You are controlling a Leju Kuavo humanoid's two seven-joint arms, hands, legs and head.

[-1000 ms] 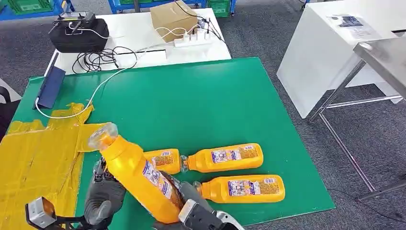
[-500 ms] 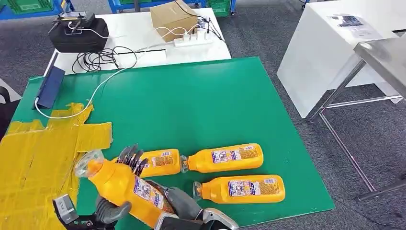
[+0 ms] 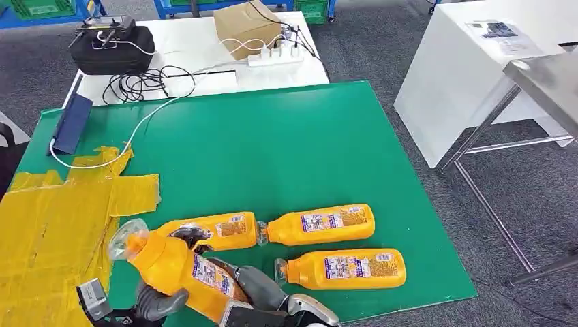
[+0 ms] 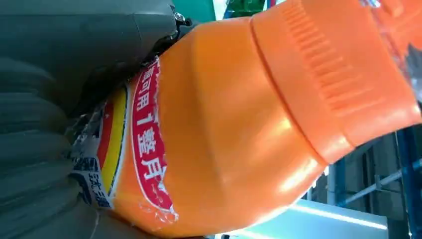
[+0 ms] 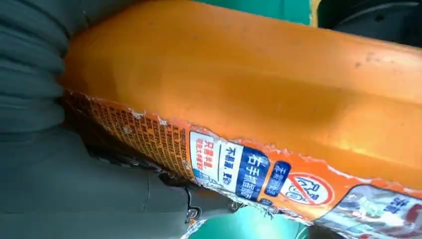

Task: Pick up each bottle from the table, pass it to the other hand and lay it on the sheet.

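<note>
Two hands on one bottle right now: handover step, mid-transfer. Held bottle (image 3: 178,269) is tilted at the near edge of the green mat (image 3: 286,150), cap end up and toward the yellow sheet (image 3: 54,225), base down toward the robot.

Left hand (image 3: 158,300) wraps the bottle's body from below and from the left, thumb across the front; left wrist view shows fingers (image 4: 59,114) closed on the label with the shoulder and cap sticking out past them. Right hand (image 3: 255,289) is against the base end; right wrist view shows its grey cover and fingers (image 5: 74,189) pressed along the labelled side. Reads as both hands gripping; I can't tell how firmly either one holds.

Judgement: next move calls for the right hand to open and back off clear of the base, with the left grip kept tight, then a swing left and a lay-down flat on the sheet. Risk is slip on the torn label during release.

Further out, three more bottles lie flat on the mat: one (image 3: 218,226) just beyond the held bottle, one (image 3: 320,225) neck-to-base beside it, one (image 3: 344,268) nearer the mat's edge. None on the sheet yet, so early in the task.
</note>
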